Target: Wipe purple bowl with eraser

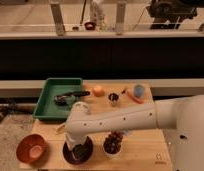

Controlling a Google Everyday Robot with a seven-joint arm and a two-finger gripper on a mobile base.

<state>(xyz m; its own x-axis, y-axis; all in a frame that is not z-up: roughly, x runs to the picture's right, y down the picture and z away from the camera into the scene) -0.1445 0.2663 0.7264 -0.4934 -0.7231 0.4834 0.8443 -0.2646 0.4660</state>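
The purple bowl (86, 156) sits on the wooden table near its front edge, left of the middle. My white arm reaches in from the right, bends at an elbow (80, 111) and points down into the bowl. The gripper (75, 148) is down inside the bowl, over its left half. The eraser is not visible on its own; a dark patch under the gripper cannot be told apart from the bowl's dark inside.
An orange-brown bowl (31, 148) stands left of the purple bowl and a small white bowl of dark grapes (112, 144) right of it. Behind are a green tray (47, 106) holding a dark utensil, an orange (98, 91), a metal cup (113, 98), a blue cup (139, 90) and a carrot (135, 98).
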